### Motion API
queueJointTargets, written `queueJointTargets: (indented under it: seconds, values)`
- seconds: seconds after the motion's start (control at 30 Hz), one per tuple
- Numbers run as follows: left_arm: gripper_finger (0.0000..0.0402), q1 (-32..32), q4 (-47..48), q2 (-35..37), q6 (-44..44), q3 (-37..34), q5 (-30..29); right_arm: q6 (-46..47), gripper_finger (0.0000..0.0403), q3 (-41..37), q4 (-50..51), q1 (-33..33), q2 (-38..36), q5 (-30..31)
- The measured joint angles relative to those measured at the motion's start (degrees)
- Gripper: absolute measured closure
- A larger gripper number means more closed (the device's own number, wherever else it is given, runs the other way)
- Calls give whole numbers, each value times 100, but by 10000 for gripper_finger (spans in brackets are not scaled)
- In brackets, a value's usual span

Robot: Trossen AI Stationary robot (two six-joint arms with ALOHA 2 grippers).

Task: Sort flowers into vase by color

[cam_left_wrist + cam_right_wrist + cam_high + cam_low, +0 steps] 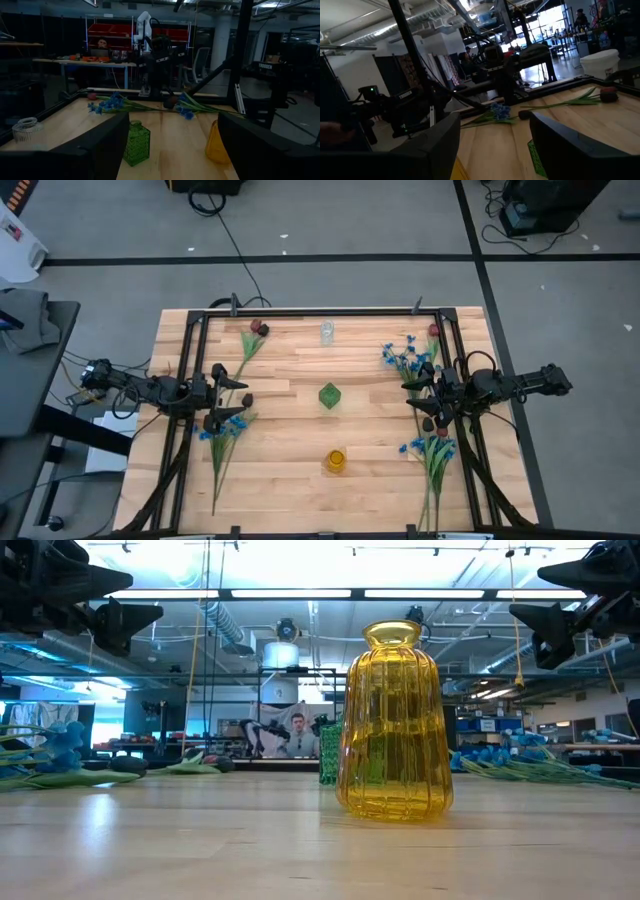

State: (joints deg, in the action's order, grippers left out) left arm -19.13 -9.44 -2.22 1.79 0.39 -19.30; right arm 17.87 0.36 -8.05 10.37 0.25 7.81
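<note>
While both arms hang above the wooden surface (pixel 290 470), the left gripper (pixel 232 398) is spread over blue flowers (pixel 225 428) just below it. The right gripper (pixel 418 398), also spread, has blue flowers (pixel 402 360) on both sides; yellow vase (pixel 335 461), green vase (pixel 329 395) and clear vase (pixel 327 332) stand between the grippers.

Taking the green faceted glass vase (pixel 329 395) at the table's middle as landmark, the clear glass vase (pixel 327 332) stands behind it, the ribbed yellow glass vase (pixel 335 461) before it, and flowers lie left (pixel 225 430) and right (pixel 432 448) of it.
</note>
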Motion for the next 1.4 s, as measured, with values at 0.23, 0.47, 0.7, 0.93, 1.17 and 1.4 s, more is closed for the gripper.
queueJointTargets:
  seconds: [0.23,0.47,0.7,0.93,1.17,1.4]
  values:
    - [93,1,-1,0,1,1,1,0,153,-1,0,0,0,-2]
    - [93,1,0,0,0,-1,-1,0,153,-1,0,0,1,-1]
    - [93,1,-1,0,-1,1,-1,0,153,-1,0,-1,1,0]
    - [93,1,-3,0,0,0,0,0,153,0,0,0,0,0]
    - [93,1,-23,-2,15,0,-56,0,153,0,0,0,2,0]
    - [93,-8,-53,-10,1559,-1,-21,0,153,-2,0,0,0,0]
